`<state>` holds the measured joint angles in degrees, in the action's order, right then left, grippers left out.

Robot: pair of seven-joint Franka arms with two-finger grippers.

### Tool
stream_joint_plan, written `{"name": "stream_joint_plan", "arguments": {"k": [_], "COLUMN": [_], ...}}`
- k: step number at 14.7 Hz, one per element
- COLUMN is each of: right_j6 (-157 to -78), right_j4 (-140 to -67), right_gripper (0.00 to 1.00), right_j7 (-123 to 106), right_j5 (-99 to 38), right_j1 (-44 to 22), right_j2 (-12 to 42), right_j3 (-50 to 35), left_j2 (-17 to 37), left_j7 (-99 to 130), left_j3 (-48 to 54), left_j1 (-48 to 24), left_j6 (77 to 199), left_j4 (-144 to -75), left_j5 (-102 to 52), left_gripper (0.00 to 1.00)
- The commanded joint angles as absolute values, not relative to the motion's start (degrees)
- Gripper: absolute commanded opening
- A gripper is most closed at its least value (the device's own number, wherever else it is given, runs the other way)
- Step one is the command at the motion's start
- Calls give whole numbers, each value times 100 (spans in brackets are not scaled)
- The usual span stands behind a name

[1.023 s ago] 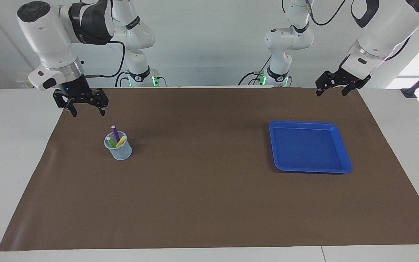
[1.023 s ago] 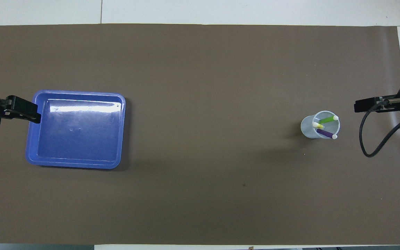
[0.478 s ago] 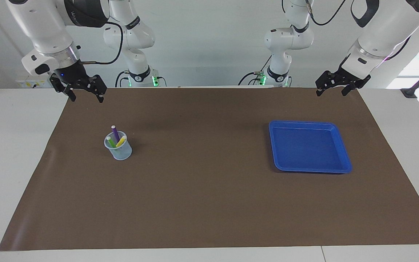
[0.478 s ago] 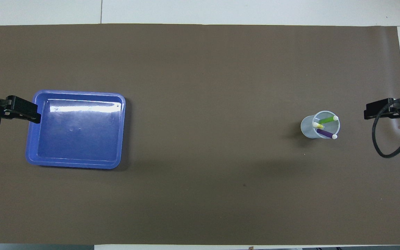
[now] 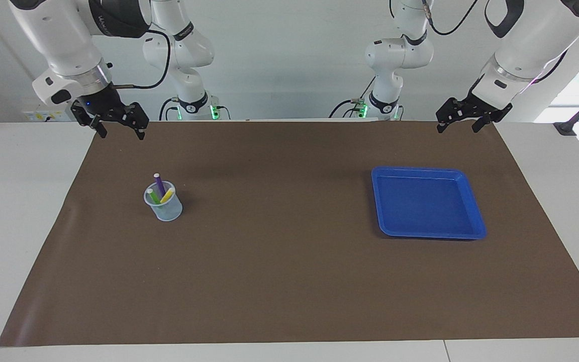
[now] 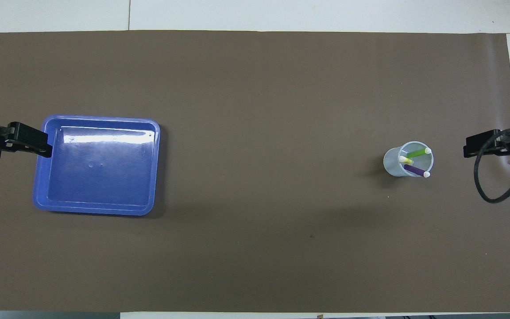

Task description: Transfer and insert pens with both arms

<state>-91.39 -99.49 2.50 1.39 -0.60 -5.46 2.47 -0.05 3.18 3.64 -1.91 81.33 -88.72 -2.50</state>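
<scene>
Three pens stand slanted in a pale translucent cup [image 5: 170,211] [image 6: 391,165] toward the right arm's end of the table: a purple pen [image 5: 159,183] [image 6: 414,170], a green pen [image 5: 153,196] [image 6: 416,153] and a yellow pen [image 5: 167,195] [image 6: 405,160]. My right gripper [image 5: 121,133] [image 6: 471,147] hangs open and empty over the brown mat's edge by the robots, well above and apart from the cup. My left gripper [image 5: 458,128] [image 6: 44,149] is open and empty too, raised over the mat's edge at the left arm's end.
A blue tray [image 5: 422,171] [image 6: 100,186] with nothing in it lies on the brown mat [image 5: 279,241] toward the left arm's end. Two smaller white arms with green-lit bases [image 5: 196,108] stand at the wall. A black cable [image 6: 487,190] dangles from the right arm.
The right gripper has risen and drawn back from beside the cup toward the robots' edge of the mat, staying open. The left arm, cup and pens have not moved.
</scene>
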Motion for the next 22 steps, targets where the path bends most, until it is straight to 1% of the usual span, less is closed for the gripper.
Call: {"name": "stream_joint_plan", "arguments": {"k": [1,22], "right_j6": [-8983,-9026], "right_j4": [-9747,-9870], "right_gripper": [100,100], "right_j7": [352,756], "right_j5": [202,105], "right_j1": [-44,-114], "right_j2": [-475,-501], "right_j3": [150,97], "left_j2": [-97,-114], "left_j7": [334,334], "left_j3": [378,378], "left_j1": [-167,-167], "left_j6": [8068,8068], "left_j4": [-8912,-8921], "left_j5": [-193,-193], "left_gripper": [100,100]}}
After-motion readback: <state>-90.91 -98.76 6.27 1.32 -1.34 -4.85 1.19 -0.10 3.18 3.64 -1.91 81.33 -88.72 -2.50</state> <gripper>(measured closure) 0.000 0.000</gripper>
